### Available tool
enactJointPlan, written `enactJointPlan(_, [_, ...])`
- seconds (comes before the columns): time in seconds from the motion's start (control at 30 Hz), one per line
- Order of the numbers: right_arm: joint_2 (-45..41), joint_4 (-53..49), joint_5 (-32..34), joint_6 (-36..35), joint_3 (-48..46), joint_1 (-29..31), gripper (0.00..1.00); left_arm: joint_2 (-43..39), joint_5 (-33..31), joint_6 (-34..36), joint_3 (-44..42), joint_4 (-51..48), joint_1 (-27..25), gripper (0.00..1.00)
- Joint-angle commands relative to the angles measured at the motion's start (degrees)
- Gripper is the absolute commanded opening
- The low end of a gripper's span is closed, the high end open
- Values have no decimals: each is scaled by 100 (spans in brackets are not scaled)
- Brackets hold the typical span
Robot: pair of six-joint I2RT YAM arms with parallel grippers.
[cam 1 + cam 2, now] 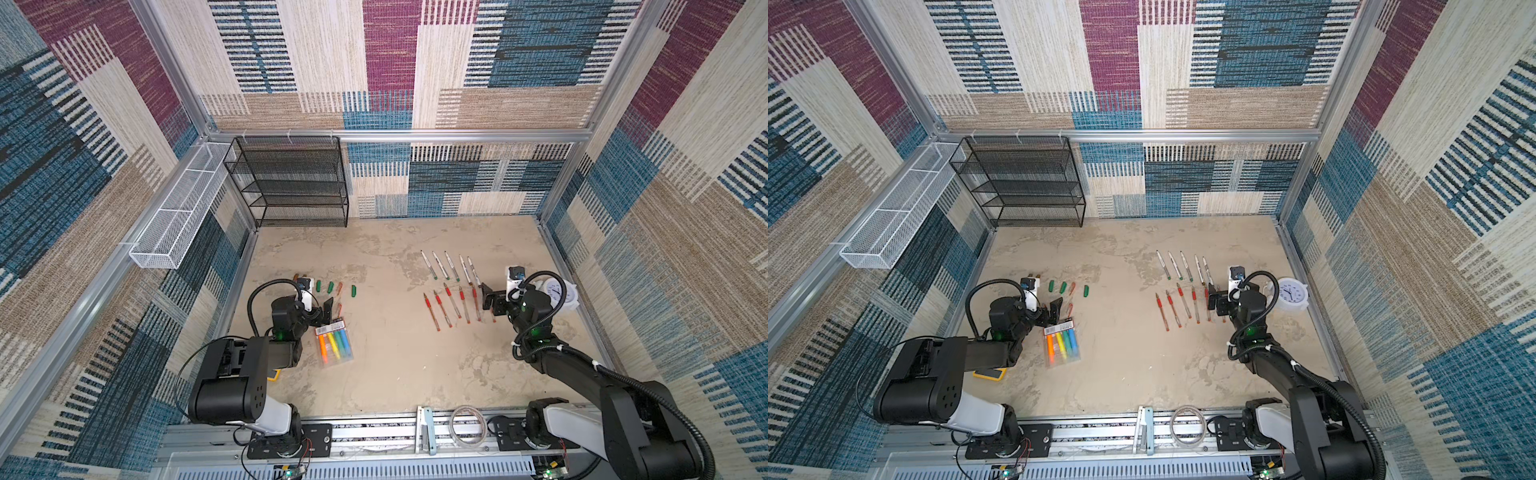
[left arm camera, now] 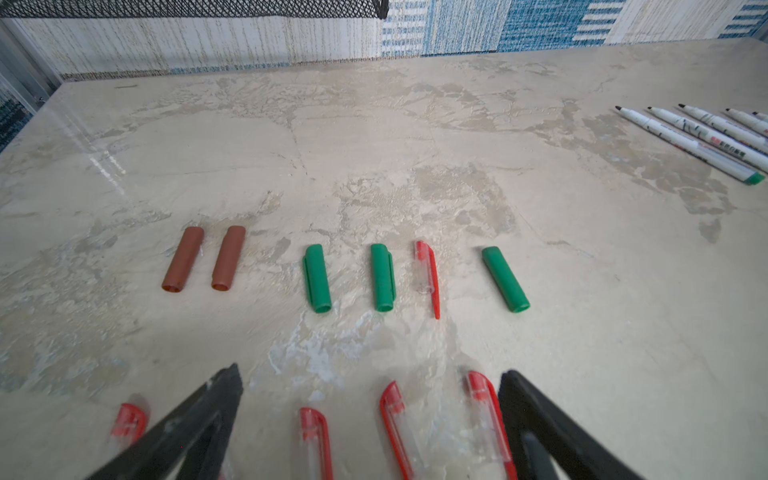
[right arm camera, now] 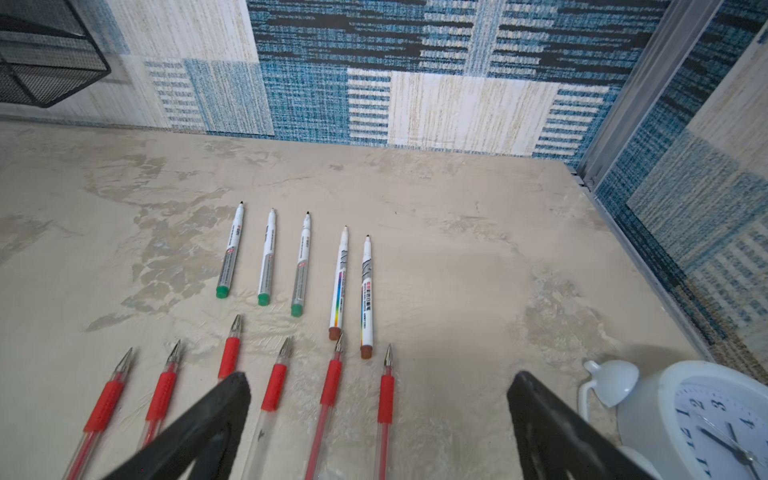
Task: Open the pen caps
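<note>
The left wrist view shows 10 pen caps lying loose on the table by the left gripper, wide open and empty. The right wrist view shows 11 bare pens by the right gripper, also wide open and empty. Only the top views show the highlighter pack.

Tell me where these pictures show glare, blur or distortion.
Left wrist view: glare streak on the table; red caps near the lens are soft, green caps sharp. Right wrist view: pens sharp, fingers blurred. Both top views: even light, walls lean outward from wide-angle perspective.
</note>
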Motion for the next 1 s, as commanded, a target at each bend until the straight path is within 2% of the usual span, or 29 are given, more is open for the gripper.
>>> enactJointPlan(0.0, [73, 1461, -253, -176, -269, -119, 100, 55, -357, -108, 133, 382, 0, 100])
enactJointPlan(0.07, [228, 1865, -300, -152, -416, -188, 100, 104, -670, -240, 311, 118, 8, 100])
enactJointPlan(0.2, [552, 2536, -385, -17, -610, -370, 100, 191, -863, -334, 750, -636, 7, 100])
enactJointPlan(0.3, [954, 3209, -524, 100, -716, -547, 100, 181, -871, -333, 739, -627, 9, 100])
enactJointPlan(0.5, [1689, 3807, -728, 308, -604, -754, 100, 162, -873, -333, 739, -652, 9, 100])
enactJointPlan(0.6, [2214, 4761, -681, 347, -831, -757, 100, 157, -882, -325, 738, -667, -4, 100])
enactJointPlan(0.7, [2168, 4429, -558, 381, -695, -761, 100, 156, -884, -322, 735, -669, -2, 100])
enactJointPlan(0.77, [2168, 3862, -479, 418, -421, -761, 100, 156, -884, -324, 739, -670, -8, 100])
enactJointPlan(0.97, [2171, 3953, -467, 425, -464, -757, 100, 154, -890, -324, 739, -670, -3, 100])
